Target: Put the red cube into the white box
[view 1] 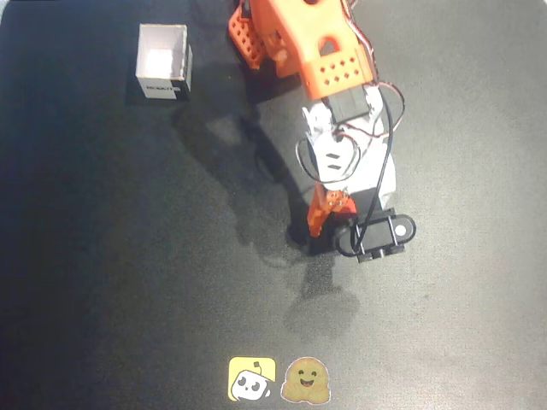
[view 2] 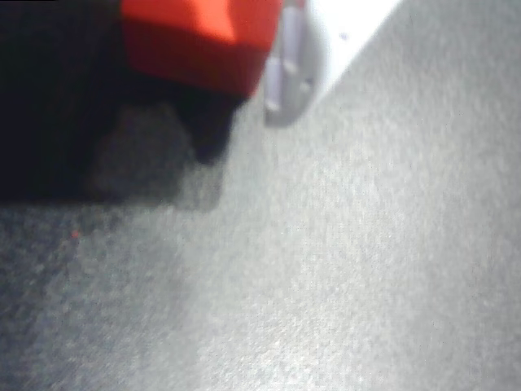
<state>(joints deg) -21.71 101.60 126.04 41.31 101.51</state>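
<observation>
While the gripper [view 2: 236,90] clenches the red cube [view 2: 199,37] near mid-table, off the surface | white box [view 1: 163,61] empty by the table's top-left corner | left: carry, drop in.

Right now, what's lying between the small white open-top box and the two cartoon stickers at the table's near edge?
Nothing: in the overhead view only bare dark tabletop separates box from stickers.
</observation>
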